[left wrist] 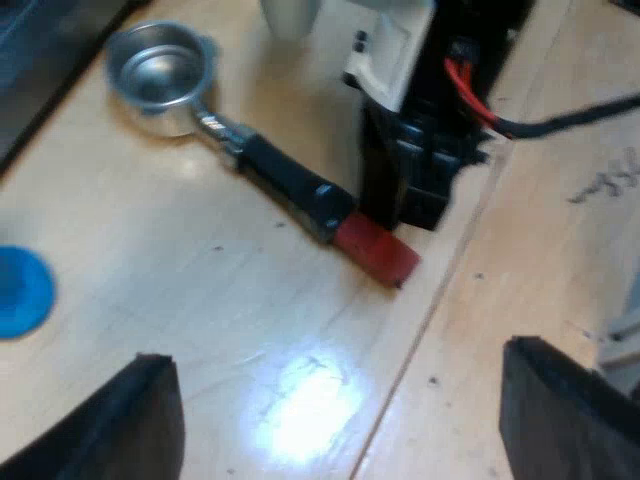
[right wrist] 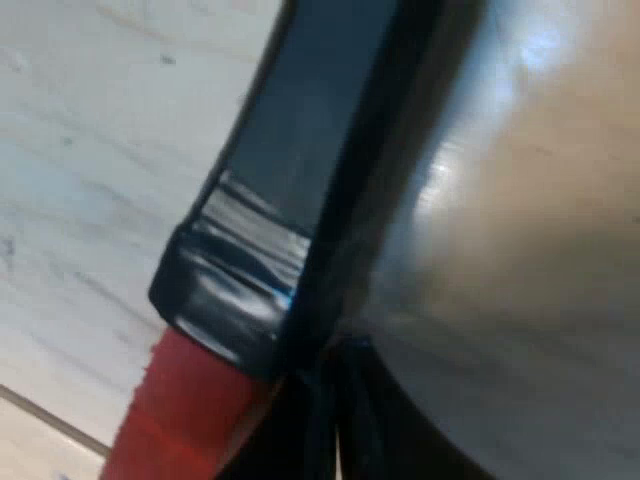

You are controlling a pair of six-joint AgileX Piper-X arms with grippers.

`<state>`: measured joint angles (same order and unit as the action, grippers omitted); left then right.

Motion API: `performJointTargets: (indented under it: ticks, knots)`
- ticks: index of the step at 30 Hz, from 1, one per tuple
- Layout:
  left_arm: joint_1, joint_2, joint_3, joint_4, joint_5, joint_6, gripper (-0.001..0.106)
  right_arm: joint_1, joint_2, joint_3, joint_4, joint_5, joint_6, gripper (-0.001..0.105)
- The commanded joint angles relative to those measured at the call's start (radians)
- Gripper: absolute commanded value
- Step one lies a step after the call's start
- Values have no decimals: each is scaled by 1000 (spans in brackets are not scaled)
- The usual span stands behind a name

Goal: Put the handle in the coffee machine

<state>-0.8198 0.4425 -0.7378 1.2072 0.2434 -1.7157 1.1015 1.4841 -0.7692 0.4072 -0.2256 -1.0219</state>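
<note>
Pale glossy wooden tabletop (left wrist: 150, 300), thin dark seam (left wrist: 400, 385) running across it. Bright overhead-light glare (left wrist: 305, 405) near the seam.

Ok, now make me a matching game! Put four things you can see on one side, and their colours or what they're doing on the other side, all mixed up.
Things:
1. tamper
2. handle's end
3. metal holder's cup
4. left gripper

Colour or state:
A. shiny silver
B. open, above the wooden table
C. blue
D. red

Right pairs: 1-C, 2-D, 3-A, 4-B.
</note>
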Motion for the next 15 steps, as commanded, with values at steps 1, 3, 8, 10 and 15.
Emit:
performJointTargets:
  ticks: [1,3,8,10,15]
  knots:
    - [39,0,-1,8,-40,-16,67,11,44,-58,-13,-19,-6,0]
    - [67,0,-1,9,-40,-16,67,11,66,-90,-15,-20,-6,0]
    - [169,0,-1,60,-40,-4,67,11,138,-176,-18,-20,-6,0]
    - [212,0,-1,82,-40,15,67,11,172,-208,-44,-20,-6,0]
    - [260,0,-1,99,-38,24,64,11,240,-295,-76,-7,3,0]
